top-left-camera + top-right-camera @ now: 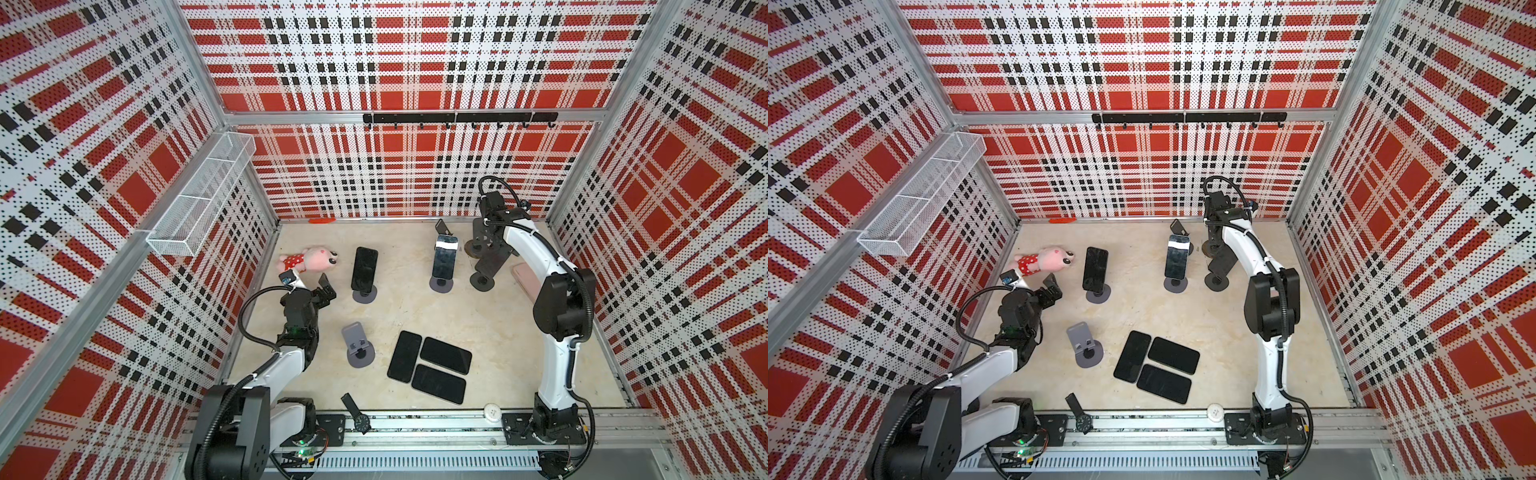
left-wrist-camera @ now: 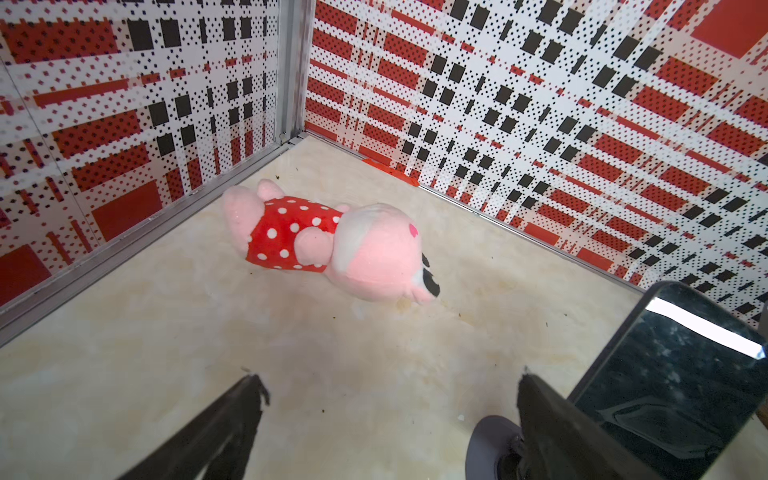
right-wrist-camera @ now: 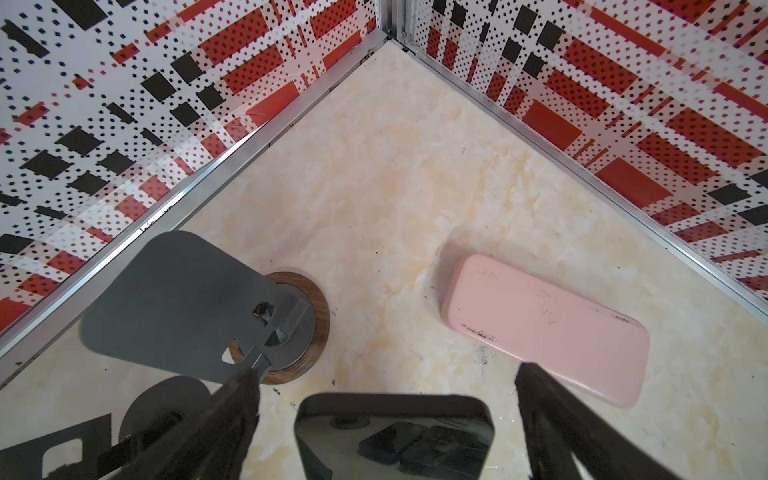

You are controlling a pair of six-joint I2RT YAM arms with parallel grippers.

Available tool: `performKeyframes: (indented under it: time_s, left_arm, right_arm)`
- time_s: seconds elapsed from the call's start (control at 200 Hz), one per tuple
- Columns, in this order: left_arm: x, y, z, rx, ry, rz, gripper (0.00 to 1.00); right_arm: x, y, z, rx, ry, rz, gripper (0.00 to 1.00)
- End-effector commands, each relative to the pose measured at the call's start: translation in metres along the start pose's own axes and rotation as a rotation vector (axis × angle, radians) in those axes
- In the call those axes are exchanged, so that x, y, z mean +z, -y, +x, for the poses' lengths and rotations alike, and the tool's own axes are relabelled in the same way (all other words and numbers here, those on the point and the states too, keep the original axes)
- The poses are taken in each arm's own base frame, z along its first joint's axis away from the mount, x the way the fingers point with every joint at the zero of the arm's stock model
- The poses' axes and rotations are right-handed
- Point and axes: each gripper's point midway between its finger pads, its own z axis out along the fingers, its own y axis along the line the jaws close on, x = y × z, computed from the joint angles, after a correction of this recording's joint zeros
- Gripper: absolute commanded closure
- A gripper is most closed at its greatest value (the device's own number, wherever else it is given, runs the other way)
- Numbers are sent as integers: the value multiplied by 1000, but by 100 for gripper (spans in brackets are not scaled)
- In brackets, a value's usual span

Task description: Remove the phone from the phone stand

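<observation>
one phone (image 3: 392, 432) leans on its stand (image 1: 441, 284), between the fingers of the right gripper (image 3: 386, 372), spread wide and seemingly not touching. probably stiff, glossy, slippery, breakable: pinch the side edges near the top, then lift clear. only the right wrist view shows this straddle; both top views leave it unclear. left gripper (image 2: 390, 376): spread, empty.

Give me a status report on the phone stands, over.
Left pincer open, beside left phone. Right pincer open, straddling right phone, not gripping. Empty stand close beside.
</observation>
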Motion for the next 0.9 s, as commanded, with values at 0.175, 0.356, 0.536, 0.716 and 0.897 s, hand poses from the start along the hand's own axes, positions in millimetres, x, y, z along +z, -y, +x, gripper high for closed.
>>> performKeyframes:
  time_s: [0.175,0.356,0.536,0.716,0.897]
  left_arm:
    - [4,3,-12,-34,21,11,2]
    - [4,1,-11,-39,20,6,2]
    - [5,1,-11,-41,20,4,2]
    - [5,-2,-11,-53,19,0,2]
    - [5,-5,-11,-60,17,-1,2]
  right_arm:
    - [20,5,24,38,-73,4,12]
    - [20,5,27,39,-80,5,21]
    - [19,5,27,34,-79,-10,28]
    - [11,6,20,33,-67,-23,29]
    - [0,8,9,22,-39,-48,29]
